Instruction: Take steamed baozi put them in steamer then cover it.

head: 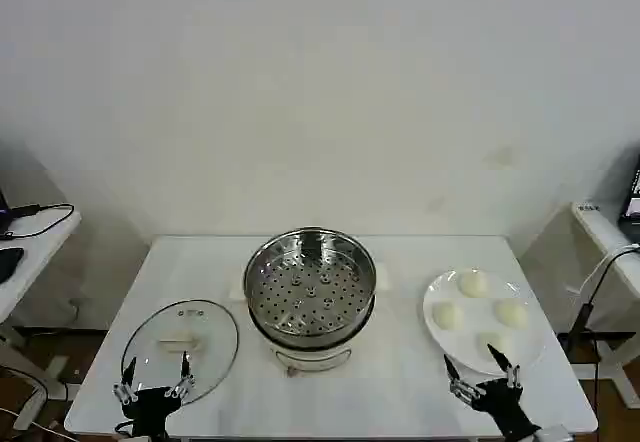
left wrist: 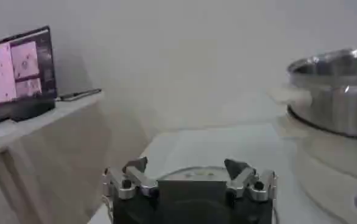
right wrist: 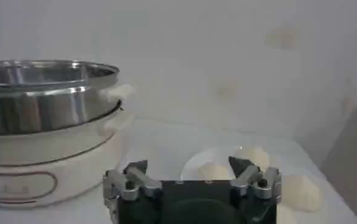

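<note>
The steamer (head: 311, 290), a shiny steel pot with a perforated tray on a white base, stands uncovered at the table's middle; its wall also shows in the left wrist view (left wrist: 337, 91) and the right wrist view (right wrist: 44, 91). Several cream-white baozi (head: 473, 284) lie on a white plate (head: 435, 297) at the right. The glass cover (head: 180, 347) lies flat at the front left. My left gripper (head: 155, 372) hovers open over the cover's near edge. My right gripper (head: 483, 367) is open at the plate's near edge, close to the nearest baozi (right wrist: 300, 192). In the wrist views, both the left gripper (left wrist: 186, 165) and the right gripper (right wrist: 188, 164) hold nothing.
The white table's front edge (head: 330, 424) lies just under both grippers. Side desks stand at the left (head: 30, 237) and the right (head: 605, 232), with cables. A monitor (left wrist: 20, 73) sits on the left desk.
</note>
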Robot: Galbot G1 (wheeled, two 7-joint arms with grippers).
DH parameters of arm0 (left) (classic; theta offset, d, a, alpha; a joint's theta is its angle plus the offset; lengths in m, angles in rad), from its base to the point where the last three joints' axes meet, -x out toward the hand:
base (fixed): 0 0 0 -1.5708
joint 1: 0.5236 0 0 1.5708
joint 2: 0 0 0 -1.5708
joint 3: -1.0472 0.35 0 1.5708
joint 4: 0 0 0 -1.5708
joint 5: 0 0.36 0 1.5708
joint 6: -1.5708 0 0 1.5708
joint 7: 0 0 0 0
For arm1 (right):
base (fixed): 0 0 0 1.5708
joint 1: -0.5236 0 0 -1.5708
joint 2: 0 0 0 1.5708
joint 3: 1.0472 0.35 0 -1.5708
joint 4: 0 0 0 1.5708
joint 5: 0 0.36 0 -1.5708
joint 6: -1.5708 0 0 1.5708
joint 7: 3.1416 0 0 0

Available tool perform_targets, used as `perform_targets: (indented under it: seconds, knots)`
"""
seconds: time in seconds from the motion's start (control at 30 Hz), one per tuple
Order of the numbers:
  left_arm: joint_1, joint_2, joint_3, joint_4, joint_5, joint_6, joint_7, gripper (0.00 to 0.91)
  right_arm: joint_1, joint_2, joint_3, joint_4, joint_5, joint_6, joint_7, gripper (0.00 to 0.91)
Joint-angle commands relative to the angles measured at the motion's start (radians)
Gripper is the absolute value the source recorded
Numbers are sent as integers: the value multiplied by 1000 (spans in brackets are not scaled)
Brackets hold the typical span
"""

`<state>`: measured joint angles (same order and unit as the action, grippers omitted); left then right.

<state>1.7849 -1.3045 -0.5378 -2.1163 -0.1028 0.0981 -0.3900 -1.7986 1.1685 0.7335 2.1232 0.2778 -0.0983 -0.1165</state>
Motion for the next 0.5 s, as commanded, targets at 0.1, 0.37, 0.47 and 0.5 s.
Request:
perform_targets:
  seconds: [0.1, 0.37, 0.47, 0.5]
  knots:
    - [10, -4, -4, -11, 11, 75, -39, 907, 115, -230, 99, -38, -131, -123, -80, 907]
    - [28, -7, -16, -28, 34, 57, -38, 907, 364, -624, 123, -258, -464, -88, -432, 907]
    - [24, -11, -15, -31, 34, 60, -44, 907, 514, -705, 44, -342, -588, -49, -519, 907]
    - [23, -12, -14, -31, 34, 59, -44, 907, 559, -721, 20, -364, -619, -36, -543, 907]
